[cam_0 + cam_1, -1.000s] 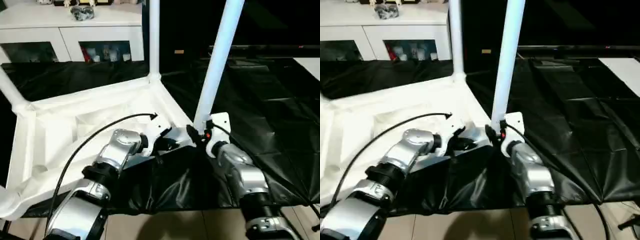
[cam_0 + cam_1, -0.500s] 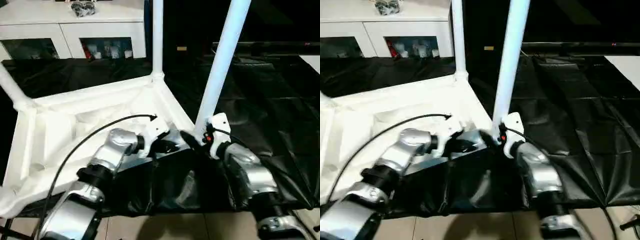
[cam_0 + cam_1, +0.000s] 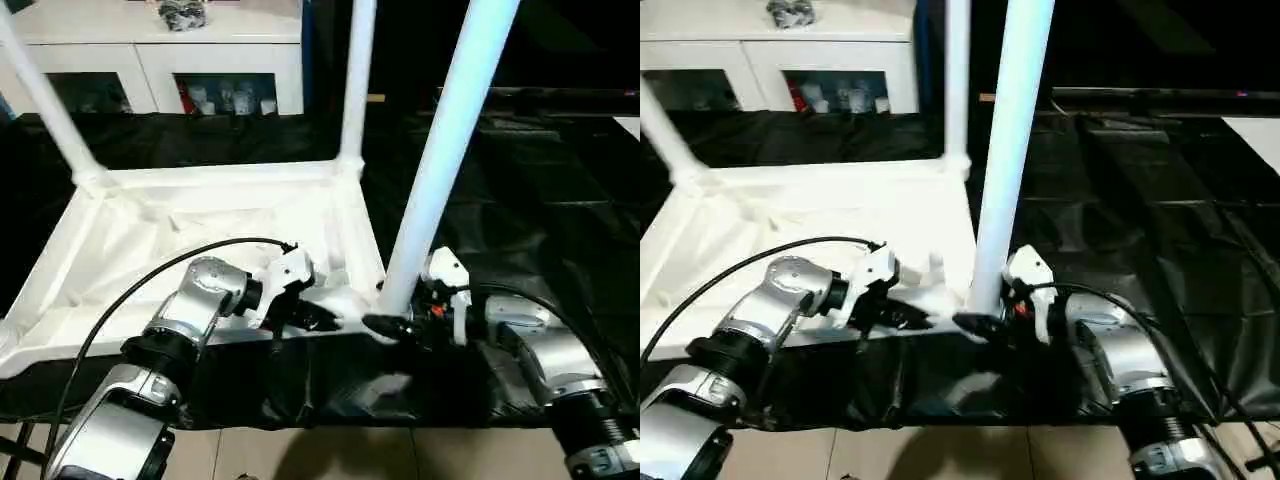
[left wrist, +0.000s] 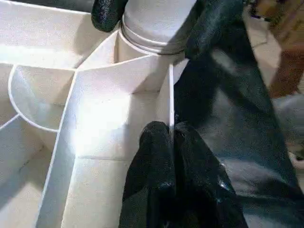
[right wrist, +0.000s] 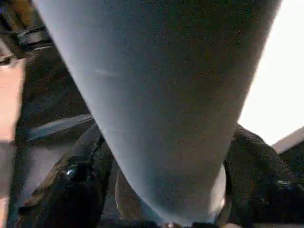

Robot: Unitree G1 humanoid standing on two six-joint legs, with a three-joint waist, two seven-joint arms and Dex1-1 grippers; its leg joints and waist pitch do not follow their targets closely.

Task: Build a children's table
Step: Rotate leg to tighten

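Tabletop (image 3: 200,215) lies upside down on the black sheet (image 3: 540,200) over the bench, ribbed underside up; two legs stand in the far corner sockets, far-left leg (image 3: 45,100) and far-right leg (image 3: 355,90). Near-right leg (image 3: 450,150) is at its corner socket (image 4: 152,38), leaning slightly, so seating looks incomplete. Right claw (image 3: 395,325) is clamped around that leg's base; left claw (image 4: 171,142) is pinched on the thin rim wall (image 4: 170,99) just beside the socket. Biggest risk: pushing the leg while tilted could jam it in the socket or lever the whole tabletop up, since the sheet looks slick. Next: the long leg acts as a lever, so a low grip could let it swing. Smaller: the thin rim may flex or slip from the left claw. Near-left corner is out of view.
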